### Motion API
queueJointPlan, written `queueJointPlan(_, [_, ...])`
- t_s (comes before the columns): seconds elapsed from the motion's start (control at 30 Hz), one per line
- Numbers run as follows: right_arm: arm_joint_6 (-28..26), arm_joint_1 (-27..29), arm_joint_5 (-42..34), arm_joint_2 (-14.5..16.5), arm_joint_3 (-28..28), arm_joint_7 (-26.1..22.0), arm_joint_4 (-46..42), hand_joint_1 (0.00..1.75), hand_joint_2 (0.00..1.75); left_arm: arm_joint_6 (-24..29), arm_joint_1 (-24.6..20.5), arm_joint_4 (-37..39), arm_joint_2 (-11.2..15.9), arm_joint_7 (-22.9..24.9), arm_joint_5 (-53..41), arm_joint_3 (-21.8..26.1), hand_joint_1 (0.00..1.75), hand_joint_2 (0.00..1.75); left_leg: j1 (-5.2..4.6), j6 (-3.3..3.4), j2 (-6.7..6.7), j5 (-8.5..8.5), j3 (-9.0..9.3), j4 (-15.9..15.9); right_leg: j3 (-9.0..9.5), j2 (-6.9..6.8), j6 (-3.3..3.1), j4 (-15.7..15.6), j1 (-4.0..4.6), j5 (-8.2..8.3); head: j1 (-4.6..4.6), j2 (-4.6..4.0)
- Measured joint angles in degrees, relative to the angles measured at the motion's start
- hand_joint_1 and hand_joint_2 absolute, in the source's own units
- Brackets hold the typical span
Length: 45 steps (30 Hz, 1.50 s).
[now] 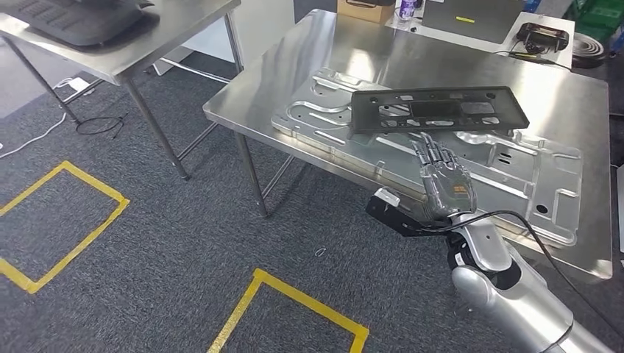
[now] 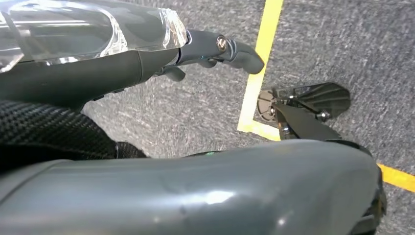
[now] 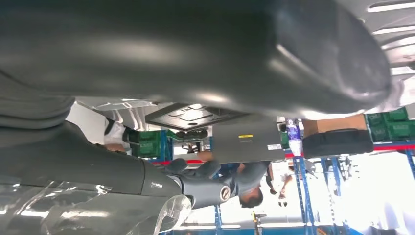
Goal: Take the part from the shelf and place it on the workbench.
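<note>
The black flat part [image 1: 441,109], a slotted rectangular frame, lies on a large stamped silver panel [image 1: 515,165] on the steel workbench [image 1: 353,44]. My right hand [image 1: 444,180] hovers over the panel's near edge with its fingers stretched out towards the part. Their tips sit just short of the part's near edge, and the hand holds nothing. In the right wrist view the part [image 3: 193,115] shows past the grey thumb [image 3: 195,49]. In the left wrist view my left hand [image 2: 195,186] hangs over the carpet, fingers [image 2: 235,49] extended and holding nothing.
A second steel table [image 1: 147,44] stands at the upper left. Yellow tape squares [image 1: 66,220] mark the grey carpet. At the bench's far side are a cardboard box [image 1: 366,9], a grey case [image 1: 471,18] and a black controller [image 1: 544,33]. People [image 3: 249,186] stand by blue racks.
</note>
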Motion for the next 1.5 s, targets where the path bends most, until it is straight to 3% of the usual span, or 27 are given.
queueJointPlan(0.07, [0.0, -0.1, 0.0, 0.0, -0.1, 0.0, 0.0, 0.00, 0.00, 0.1, 0.0, 0.0, 0.1, 0.0, 0.0, 0.0, 0.00, 0.00, 0.03, -0.71, 2.05, -1.78, -1.63, 3.0, 0.03, -1.56, -0.59, -0.2, -0.23, 0.33, -0.11, 0.00])
queueJointPlan(0.13, [0.0, 0.0, 0.0, 0.0, -0.1, 0.0, 0.0, 0.00, 0.00, 0.2, -0.1, 0.0, 0.1, 0.0, 0.0, 0.0, 0.00, 0.00, 0.17, -1.33, 5.07, -5.51, -5.06, 10.5, 0.03, -3.04, -0.74, -0.3, -0.27, 0.38, -0.27, 0.00])
queueJointPlan(0.17, [0.0, 0.1, 0.0, 0.0, -0.1, 0.0, 0.0, 0.00, 0.00, 0.2, -0.1, 0.0, 0.1, 0.0, 0.0, 0.0, 0.00, 0.00, 0.33, -1.56, 5.84, -6.98, -6.80, 14.3, 0.01, -3.84, -0.76, -0.3, -0.27, 0.37, -0.29, 0.00])
queueJointPlan(0.23, [0.0, 0.2, 0.0, 0.0, -0.1, 0.0, 0.0, 0.00, 0.00, 0.2, -0.1, 0.0, 0.1, 0.0, 0.0, 0.0, 0.00, 0.00, 0.55, -1.74, 6.51, -7.17, -7.67, 16.7, 0.02, -5.44, -0.71, -0.2, -0.31, 0.34, -0.30, 0.00])
queueJointPlan(0.3, [0.0, 0.2, 0.0, 0.0, -0.1, 0.0, 0.0, 0.00, 0.00, 0.3, -0.1, 0.0, 0.1, 0.0, 0.0, 0.0, 0.00, 0.00, 0.61, -1.52, 7.57, -4.08, -4.10, 10.4, 0.15, -6.85, -0.54, -0.3, -0.35, 0.23, -0.32, 0.00])
queueJointPlan(0.37, [0.0, 0.2, 0.0, 0.0, -0.2, 0.0, 0.0, 0.00, 0.00, 0.2, 0.0, 0.0, 0.1, 0.0, -0.1, -0.1, 0.00, 0.00, 0.17, -0.98, 9.85, -1.79, 0.00, 2.7, 0.32, -8.00, -0.09, -0.3, -0.07, -0.01, -0.27, 0.00])
queueJointPlan(0.43, [0.0, 0.1, 0.0, -0.1, -0.3, 0.0, -0.1, 0.00, 0.00, 0.3, 0.1, 0.0, 0.0, 0.0, -0.1, -0.1, 0.00, 0.00, -0.35, -0.39, 10.51, -1.52, 1.19, 0.2, 0.53, -9.05, 0.58, -0.4, 0.25, -0.23, -0.17, 0.00])
queueJointPlan(0.5, [0.0, 0.1, 0.0, -0.2, -0.4, 0.0, -0.1, 0.00, 0.00, 0.3, 0.3, 0.0, 0.0, 0.0, -0.1, -0.1, 0.00, 0.00, -0.30, 0.30, 9.10, -1.30, 1.06, 0.0, 0.83, -9.77, 1.28, -0.5, 0.17, -0.48, -0.09, 0.00])
queueJointPlan(0.57, [-0.1, 0.1, 0.0, -0.2, -0.4, 0.0, -0.2, 0.00, 0.00, 0.2, 0.2, 0.0, 0.0, 0.0, -0.1, -0.2, 0.00, 0.00, -0.06, 1.21, 7.85, -0.94, 1.13, -0.3, 0.05, -7.74, 1.66, 1.9, -0.02, -2.34, 0.00, 0.00])
queueJointPlan(0.63, [-0.1, 0.3, 0.0, -0.3, -0.5, 0.0, -0.2, 0.00, 0.00, 0.2, 0.1, 0.0, 0.0, 0.0, -0.1, -0.2, 0.00, 0.00, 0.00, 1.87, 6.57, -0.73, 1.14, -0.4, -3.26, -4.44, 1.62, 9.2, 0.03, -6.22, 0.15, 0.00])
queueJointPlan(0.67, [-0.1, 0.5, 0.0, -0.4, -0.5, 0.0, -0.2, 0.00, 0.00, 0.2, 0.0, 0.0, 0.0, 0.0, -0.1, -0.3, 0.00, 0.00, -0.07, 2.03, 5.87, -0.69, 1.12, -0.4, -5.38, -3.59, 1.57, 13.4, 0.12, -7.84, 0.20, 0.00])
queueJointPlan(0.7, [-0.1, 0.7, 0.0, -0.4, -0.5, 0.0, -0.2, 0.00, 0.00, 0.2, 0.0, 0.0, -0.1, 0.0, -0.1, -0.3, 0.00, 0.00, -0.15, 2.08, 5.08, -0.67, 1.11, -0.3, -6.99, -3.18, 1.54, 16.3, 0.21, -8.46, 0.23, 0.00])
queueJointPlan(0.73, [-0.1, 0.9, 0.0, -0.4, -0.5, 0.0, -0.2, 0.00, 0.00, 0.2, 0.1, 0.0, -0.1, 0.0, -0.1, -0.3, 0.00, 0.00, -0.24, 2.11, 4.28, -0.66, 1.12, -0.3, -7.67, -3.01, 1.44, 17.0, 0.25, -7.90, 0.25, 0.00])
queueJointPlan(0.8, [-0.1, 0.9, 0.0, -0.4, -0.5, 0.0, -0.2, 0.00, 0.00, 0.3, 0.1, 0.0, -0.1, 0.0, -0.1, -0.3, 0.00, 0.00, -0.40, 2.12, 2.64, -0.64, 1.25, -0.3, -5.87, -2.13, 0.99, 11.8, 0.27, -3.98, 0.24, 0.00])
queueJointPlan(0.87, [-0.1, 0.9, 0.0, -0.5, -0.6, 0.0, -0.2, 0.00, 0.00, 0.3, 0.0, 0.0, -0.2, 0.0, -0.1, -0.3, 0.00, 0.00, -0.50, 2.00, 1.09, -0.63, 1.17, -0.1, -2.58, 0.89, 0.33, 3.6, 0.23, -0.10, 0.24, 0.00])
queueJointPlan(0.93, [-0.2, 1.0, 0.0, -0.6, -0.7, 0.1, -0.2, 0.00, 0.00, 0.4, -0.1, 0.0, -0.3, 0.1, -0.1, -0.3, 0.00, 0.00, -0.41, 1.58, -0.36, -0.48, 0.66, 0.0, -1.12, 2.39, 0.06, -0.1, 0.35, 1.09, 0.23, 0.00])
queueJointPlan(1.0, [-0.2, 1.0, 0.0, -0.6, -0.7, 0.1, -0.2, 0.00, 0.00, 0.5, -0.1, 0.0, -0.3, 0.1, -0.1, -0.3, 0.00, 0.00, -0.18, 1.00, -1.56, -0.25, 0.16, -0.1, -0.89, 0.85, -0.09, -0.6, 0.38, 1.26, 0.22, 0.00])
queueJointPlan(1.03, [-0.2, 1.0, 0.0, -0.6, -0.7, 0.1, -0.2, 0.00, 0.00, 0.6, -0.1, 0.0, -0.2, 0.1, -0.1, -0.3, 0.00, 0.00, -0.24, 0.69, -0.94, -0.54, -0.15, 0.4, -0.73, 0.04, -0.30, -0.9, 0.20, 1.39, 0.17, 0.00])
queueJointPlan(1.07, [-0.2, 1.0, 0.0, -0.6, -0.8, 0.1, -0.3, 0.00, 0.00, 0.6, -0.1, 0.0, -0.2, 0.1, -0.1, -0.3, 0.00, 0.00, -0.27, 0.33, 0.48, -1.42, -0.94, 1.9, -0.53, -0.80, -0.53, -1.2, -0.05, 1.52, 0.09, 0.00])
queueJointPlan(1.13, [-0.2, 1.1, 0.0, -0.6, -0.9, 0.1, -0.3, 0.00, 0.00, 0.7, -0.2, 0.0, -0.2, 0.1, -0.1, -0.3, 0.00, 0.00, -0.11, -0.52, 4.24, -4.57, -4.19, 8.3, -0.21, -2.47, -0.80, -1.4, -0.36, 1.51, -0.10, 0.00])
queueJointPlan(1.2, [-0.2, 1.3, 0.0, -0.6, -1.0, 0.1, -0.3, 0.00, 0.00, 0.9, -0.3, 0.0, -0.1, 0.0, -0.1, -0.3, 0.00, 0.00, 0.70, -1.36, 5.91, -6.98, -8.05, 15.5, -0.01, -4.21, -0.65, -1.4, -0.60, 1.24, -0.17, 0.00])
queueJointPlan(1.23, [-0.2, 1.5, 0.0, -0.6, -1.0, 0.1, -0.3, 0.00, 0.00, 1.0, -0.4, 0.0, -0.1, 0.0, 0.0, -0.3, 0.00, 0.00, 1.12, -1.78, 6.30, -6.91, -8.85, 16.8, 0.17, -5.06, -0.39, -1.4, -0.85, 1.03, -0.17, 0.00])
queueJointPlan(1.27, [-0.2, 1.6, 0.0, -0.6, -1.0, 0.2, -0.3, 0.00, 0.00, 1.1, -0.4, 0.0, 0.0, 0.0, 0.0, -0.3, 0.00, 0.00, 1.51, -2.22, 6.68, -5.86, -8.41, 15.8, 0.46, -5.89, -0.01, -1.4, -1.18, 0.77, -0.17, 0.00])
queueJointPlan(1.3, [-0.2, 1.7, 0.0, -0.6, -1.0, 0.2, -0.3, 0.00, 0.00, 1.2, -0.4, 0.0, 0.0, 0.0, 0.0, -0.3, 0.00, 0.00, 1.87, -2.69, 7.34, -4.01, -6.75, 12.6, 0.88, -6.66, 0.52, -1.4, -1.57, 0.43, -0.17, 0.00])
queueJointPlan(1.37, [-0.2, 1.8, 0.0, -0.7, -1.1, 0.2, -0.4, 0.00, 0.00, 1.3, -0.3, 0.0, 0.0, 0.0, 0.0, -0.4, 0.00, 0.00, 2.23, -3.39, 10.08, -0.85, -2.58, 4.6, 1.76, -7.99, 1.81, -1.3, -1.78, -0.39, -0.24, 0.00])
queueJointPlan(1.43, [-0.2, 1.8, 0.0, -0.7, -1.3, 0.3, -0.5, 0.00, 0.00, 1.3, -0.2, 0.0, -0.1, 0.0, 0.0, -0.4, 0.00, 0.00, 2.02, -2.86, 11.28, -0.16, -0.92, 1.1, 2.53, -9.05, 2.85, -1.4, -1.52, -0.93, -0.12, 0.00])
queueJointPlan(1.5, [-0.2, 1.8, 0.0, -0.7, -1.4, 0.3, -0.6, 0.00, 0.00, 1.4, -0.1, 0.0, -0.1, -0.1, 0.0, -0.4, 0.00, 0.00, 1.73, -1.62, 9.74, -0.48, -1.14, 1.3, 3.34, -10.24, 3.47, -2.2, -1.58, -1.08, 0.11, 0.00])
